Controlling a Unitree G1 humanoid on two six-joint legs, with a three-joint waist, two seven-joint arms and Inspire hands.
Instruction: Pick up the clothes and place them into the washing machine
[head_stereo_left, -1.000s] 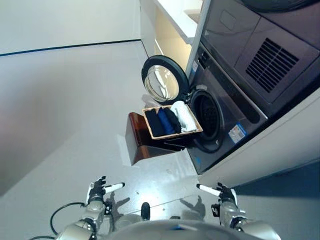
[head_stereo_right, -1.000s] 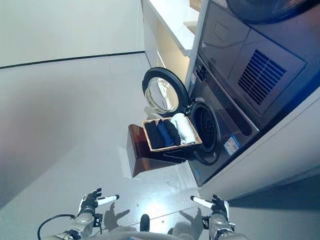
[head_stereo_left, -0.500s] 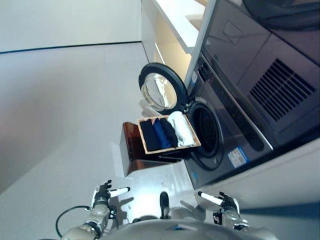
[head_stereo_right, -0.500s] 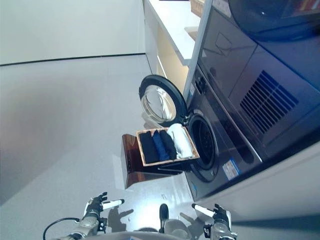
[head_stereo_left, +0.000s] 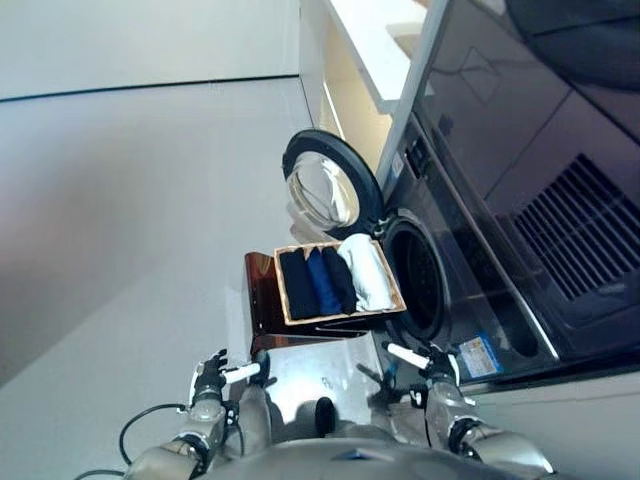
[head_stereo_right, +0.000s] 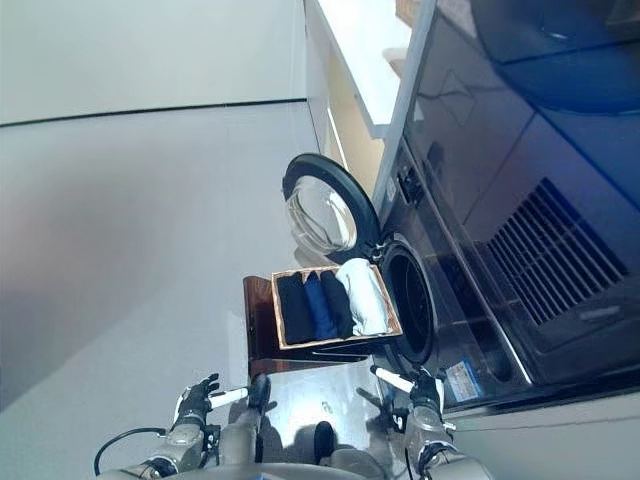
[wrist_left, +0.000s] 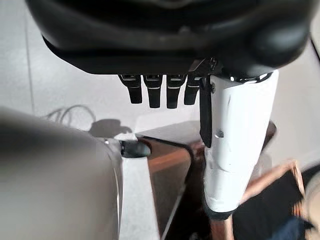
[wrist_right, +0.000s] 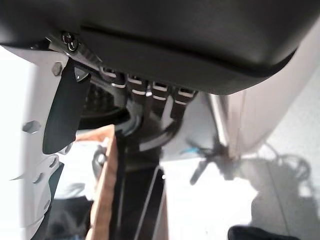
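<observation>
The clothes (head_stereo_left: 332, 279), dark, blue and white folded pieces, are packed side by side in a wooden basket (head_stereo_left: 340, 316) set on a brown stand (head_stereo_left: 262, 300) just before the washing machine (head_stereo_left: 430, 250), whose round door (head_stereo_left: 325, 185) is swung open beside the basket. The left hand (head_stereo_left: 210, 380) and right hand (head_stereo_left: 432, 363) are held low, near the stand, fingers relaxed and holding nothing. The cloth is probably light and limp; a top fold could be pinched.
</observation>
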